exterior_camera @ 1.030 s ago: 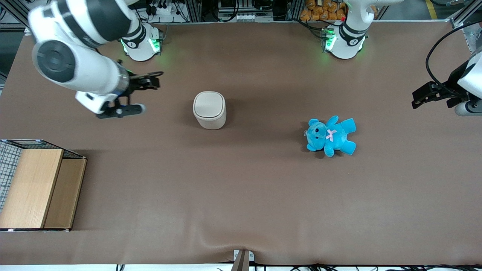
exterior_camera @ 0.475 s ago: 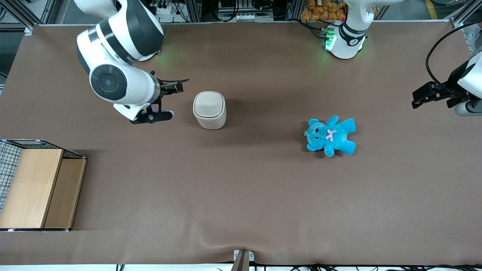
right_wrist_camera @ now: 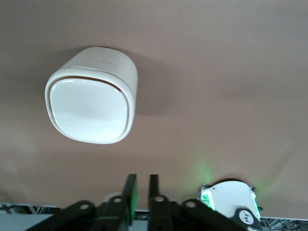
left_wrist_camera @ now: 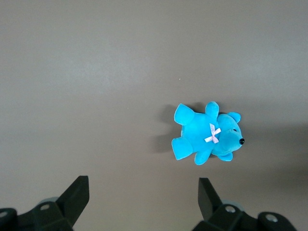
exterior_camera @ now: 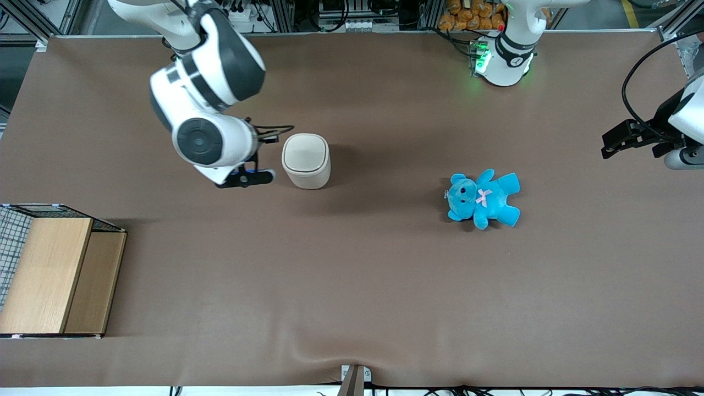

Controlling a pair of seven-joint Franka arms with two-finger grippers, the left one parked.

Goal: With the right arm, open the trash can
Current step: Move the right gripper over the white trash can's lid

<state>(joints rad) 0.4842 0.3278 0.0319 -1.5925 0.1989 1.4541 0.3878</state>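
The cream-white trash can [exterior_camera: 306, 160] stands on the brown table, its flat lid down. The right arm [exterior_camera: 206, 99], white with black elbow sections and a round dark-grey joint cap, reaches over the table beside the can. Its small black gripper [exterior_camera: 273, 138] is just beside the can's rim, toward the working arm's end, mostly hidden under the wrist. In the right wrist view the can [right_wrist_camera: 91, 103] shows with its lid shut, and the gripper [right_wrist_camera: 141, 185] is apart from it with its two fingers close together and nothing between them.
A blue teddy bear [exterior_camera: 483, 198] lies toward the parked arm's end of the table; it also shows in the left wrist view [left_wrist_camera: 207, 137]. A wooden box with wire mesh [exterior_camera: 55, 275] stands near the front edge at the working arm's end. The arm's base [right_wrist_camera: 231, 199] glows green.
The right arm has swung across the table toward the trash can, bringing the gripper from well away to just beside the can. The can and the bear have not moved.
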